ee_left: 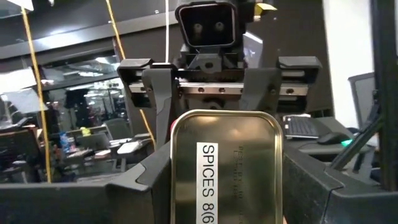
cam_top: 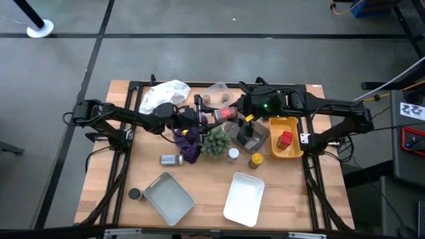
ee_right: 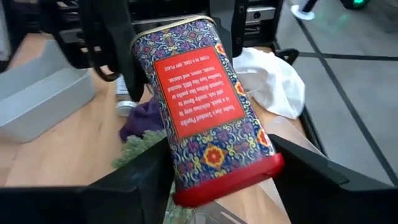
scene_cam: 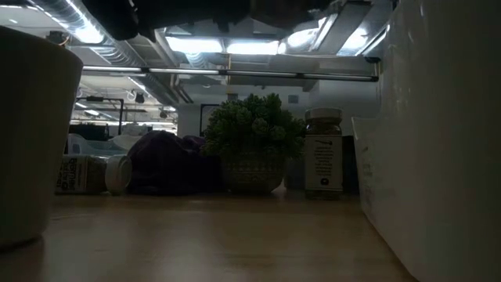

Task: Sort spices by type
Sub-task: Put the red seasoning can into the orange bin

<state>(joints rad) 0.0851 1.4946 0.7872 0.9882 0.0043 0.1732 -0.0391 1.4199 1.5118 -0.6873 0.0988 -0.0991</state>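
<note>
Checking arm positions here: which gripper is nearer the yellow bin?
Right. The right gripper holds a tin left of the yellow bin; the left gripper is farther left, across that tin.

A spiky green plant in a woven pot point(cam_top: 215, 142) stands on the pale wooden table point(cam_top: 199, 174) just in front of the left pincer point(cam_top: 211, 115) and right pincer point(cam_top: 238, 114), which meet above mid-table. A crumpled purple cloth point(cam_top: 189, 143) lies against the plant, below the left pincer. Behind that pincer sits a bunched white cloth point(cam_top: 164, 95); behind the right one, a clear plastic wrapper point(cam_top: 219, 93). A shallow yellow plastic tray point(cam_top: 295, 149) lies just outside the right pincer. Well in front of both, at the near edge, are a grey rectangular tray point(cam_top: 169, 199) and a white rectangular tray point(cam_top: 244, 199).
</note>
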